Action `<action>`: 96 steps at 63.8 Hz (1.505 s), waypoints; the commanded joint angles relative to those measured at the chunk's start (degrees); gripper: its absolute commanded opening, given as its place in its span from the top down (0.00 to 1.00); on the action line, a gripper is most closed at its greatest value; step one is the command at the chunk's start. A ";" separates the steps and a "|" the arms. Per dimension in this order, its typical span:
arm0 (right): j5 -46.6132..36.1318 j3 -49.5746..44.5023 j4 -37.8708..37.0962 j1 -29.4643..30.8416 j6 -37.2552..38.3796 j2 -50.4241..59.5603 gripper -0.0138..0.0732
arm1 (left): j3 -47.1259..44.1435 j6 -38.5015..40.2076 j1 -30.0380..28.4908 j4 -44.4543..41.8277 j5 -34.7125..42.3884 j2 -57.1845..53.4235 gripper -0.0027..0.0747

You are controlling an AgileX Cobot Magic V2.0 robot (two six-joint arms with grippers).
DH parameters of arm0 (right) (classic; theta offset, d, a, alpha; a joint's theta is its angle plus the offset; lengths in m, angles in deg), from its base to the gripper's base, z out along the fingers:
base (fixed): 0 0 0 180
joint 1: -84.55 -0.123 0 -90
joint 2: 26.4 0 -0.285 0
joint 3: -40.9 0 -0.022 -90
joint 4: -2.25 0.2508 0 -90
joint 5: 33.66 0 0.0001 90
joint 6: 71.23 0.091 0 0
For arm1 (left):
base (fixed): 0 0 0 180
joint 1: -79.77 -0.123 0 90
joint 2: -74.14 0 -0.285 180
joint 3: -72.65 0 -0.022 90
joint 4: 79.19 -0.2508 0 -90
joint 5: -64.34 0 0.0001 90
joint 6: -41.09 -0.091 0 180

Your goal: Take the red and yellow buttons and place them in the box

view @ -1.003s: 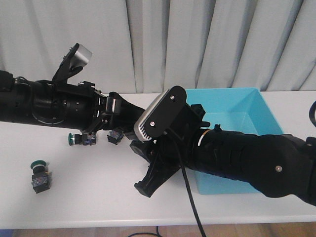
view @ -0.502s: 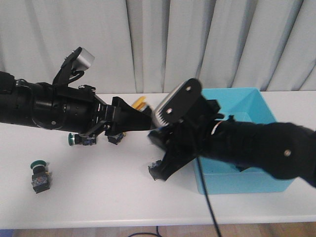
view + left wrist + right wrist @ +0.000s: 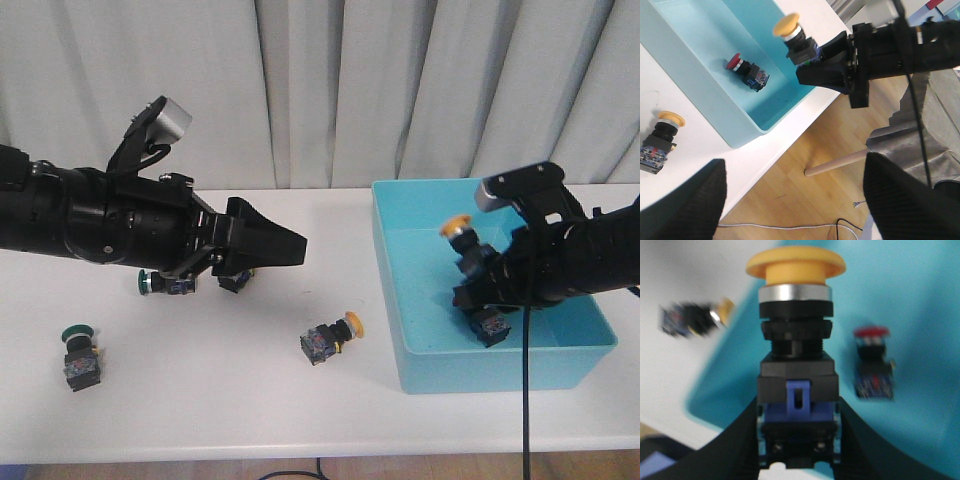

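Front view: a yellow button [image 3: 462, 238] is held by the right hand [image 3: 484, 281] directly above the inside of the turquoise box [image 3: 500, 368], cap up and tilted toward the surface's left edge, so the drop is straight down. A second yellow button [image 3: 331, 339] lies on its side on the white surface [image 3: 200, 390] near the front edge, just left of the box wall; the left hand [image 3: 262, 248], empty and spread wide, is judged the nearer one. Two green buttons [image 3: 78, 352] sit toward the left edge.

Left wrist view: a red button [image 3: 747, 71] is seen lying on the smooth plastic box floor, with the held button's glossy mushroom cap above it.

Right wrist view: the blocky black-and-blue body is gripped between the fingers [image 3: 735, 440], a metal collar under the cap.
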State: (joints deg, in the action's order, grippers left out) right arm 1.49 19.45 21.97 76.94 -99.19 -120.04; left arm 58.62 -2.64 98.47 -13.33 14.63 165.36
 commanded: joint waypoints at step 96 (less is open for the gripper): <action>18.76 26.83 -7.79 -0.10 13.17 -13.98 0.32 | 1.63 -0.30 0.13 3.19 -0.32 -1.49 0.27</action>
State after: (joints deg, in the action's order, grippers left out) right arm 19.63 44.69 13.10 76.80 -85.73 -141.19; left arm 58.62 -2.75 98.47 -13.33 14.63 165.36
